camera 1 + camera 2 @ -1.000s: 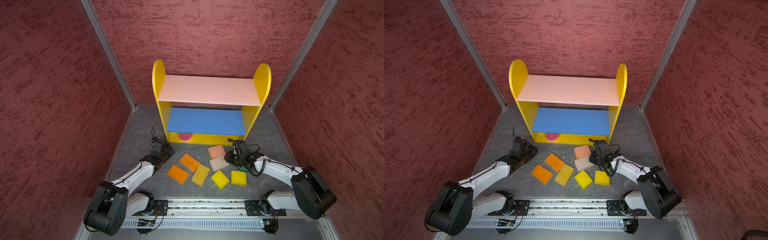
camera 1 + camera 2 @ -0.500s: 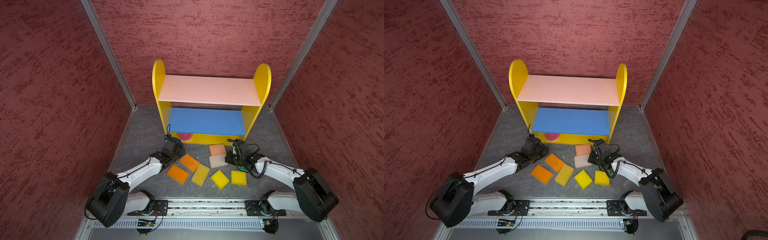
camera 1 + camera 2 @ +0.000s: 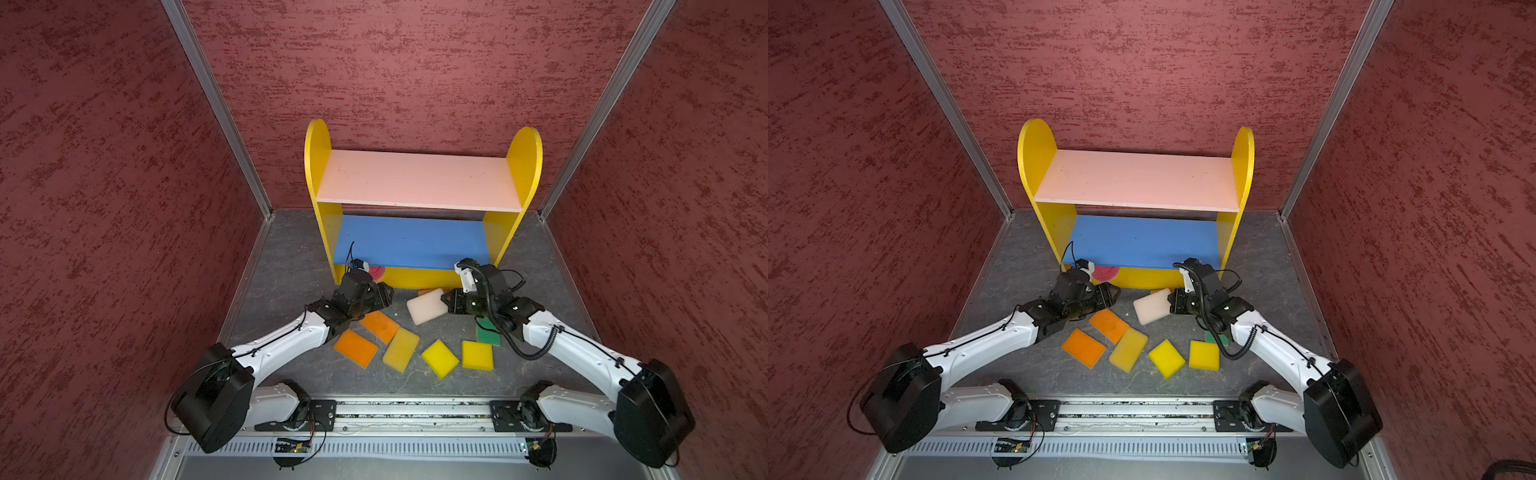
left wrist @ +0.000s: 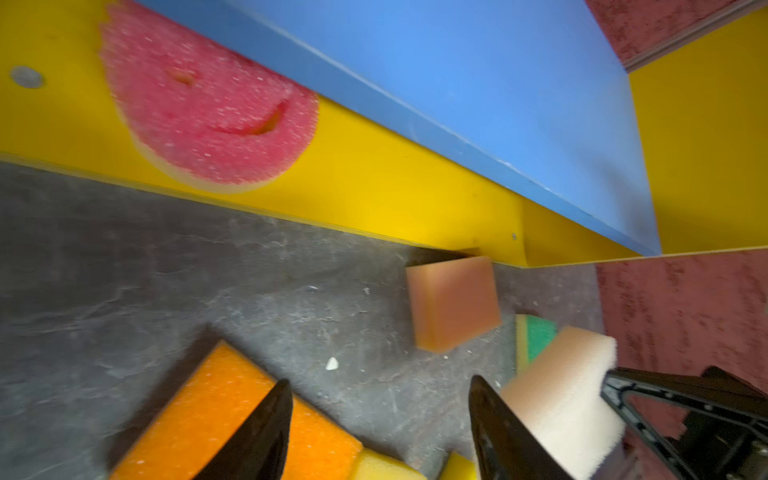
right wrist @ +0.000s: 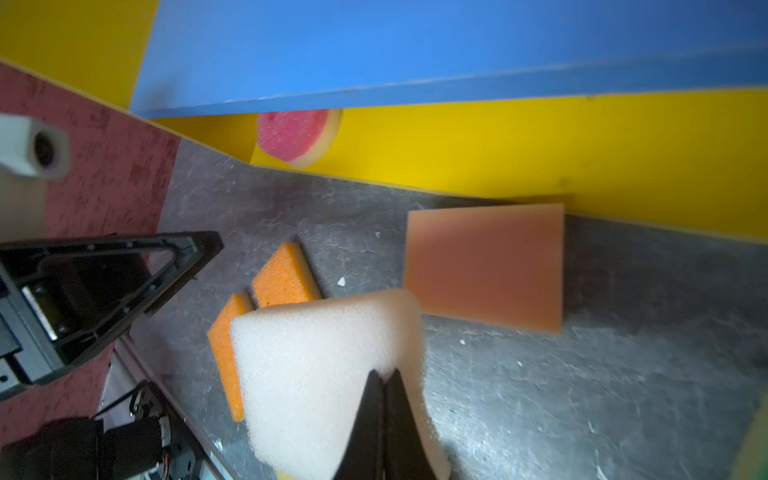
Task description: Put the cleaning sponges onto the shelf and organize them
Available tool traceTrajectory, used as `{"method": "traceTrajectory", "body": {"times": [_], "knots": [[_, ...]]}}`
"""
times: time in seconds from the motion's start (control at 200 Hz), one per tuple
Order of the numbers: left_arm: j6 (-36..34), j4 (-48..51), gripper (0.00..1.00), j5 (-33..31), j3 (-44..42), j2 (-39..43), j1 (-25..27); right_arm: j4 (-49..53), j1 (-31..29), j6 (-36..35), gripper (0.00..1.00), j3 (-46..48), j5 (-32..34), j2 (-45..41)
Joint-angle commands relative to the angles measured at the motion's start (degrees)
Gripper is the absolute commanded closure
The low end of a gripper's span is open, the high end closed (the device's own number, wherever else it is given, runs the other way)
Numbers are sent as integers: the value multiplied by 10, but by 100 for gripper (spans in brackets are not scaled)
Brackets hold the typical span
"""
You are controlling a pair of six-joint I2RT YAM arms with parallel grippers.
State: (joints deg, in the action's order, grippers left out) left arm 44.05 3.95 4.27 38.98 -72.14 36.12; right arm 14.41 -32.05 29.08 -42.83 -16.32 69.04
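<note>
**Top views.** In both top views the shelf (image 3: 318, 166) stands at the far middle of the grey floor (image 3: 291, 257). Its pink board (image 3: 417, 178) and blue board (image 3: 409, 241) are bare, and the round red-pink sponge (image 3: 377, 272) lies at the left end of the yellow base (image 3: 419, 277). The right gripper (image 3: 446, 300) is clenched on the right edge of the off-white sponge (image 3: 426, 306), which appears lifted off the floor just on the near side of the base. The left gripper (image 3: 386, 293) sits to the left of that sponge, apart from it. Two orange sponges (image 3: 379, 326), three yellow sponges (image 3: 440, 358) and the green-topped sponge (image 3: 488, 334) lie loose on the floor, nearer still.

**Left wrist view.** The left jaws stand spread and empty, with floor and parts of the orange and yellow sponges showing between them. The peach sponge (image 4: 453, 303) rests on the floor just beside the base.

**Right wrist view.** The right fingers (image 5: 384, 386) meet almost completely, and the foam dimples deeply around them.

**Handling.** That dimple suggests a very soft, light, springy pad. It is neither fragile nor slippery, but a hold at one rim is likely to let it pivot or flop. A grip set deeper, across the pad's thickness near mid-length, would probably carry it flatter onto a board.
</note>
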Motion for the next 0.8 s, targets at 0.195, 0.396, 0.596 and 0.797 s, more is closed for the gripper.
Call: {"method": "traceTrajectory", "body": {"times": [0.195, 0.396, 0.596, 0.797], "knots": [[8, -100, 24, 181, -29, -1, -3, -14, -25, -65, 100, -61, -107, 49], [22, -134, 32, 226, -36, -12, -3, -19, -29, -68, 100, -83, -112, 71], [34, -150, 68, 230, -39, -12, -5, -46, -30, -49, 100, -81, -105, 85], [64, -177, 85, 220, -48, -16, -19, -107, -30, 17, 64, -48, -87, 74]]}}
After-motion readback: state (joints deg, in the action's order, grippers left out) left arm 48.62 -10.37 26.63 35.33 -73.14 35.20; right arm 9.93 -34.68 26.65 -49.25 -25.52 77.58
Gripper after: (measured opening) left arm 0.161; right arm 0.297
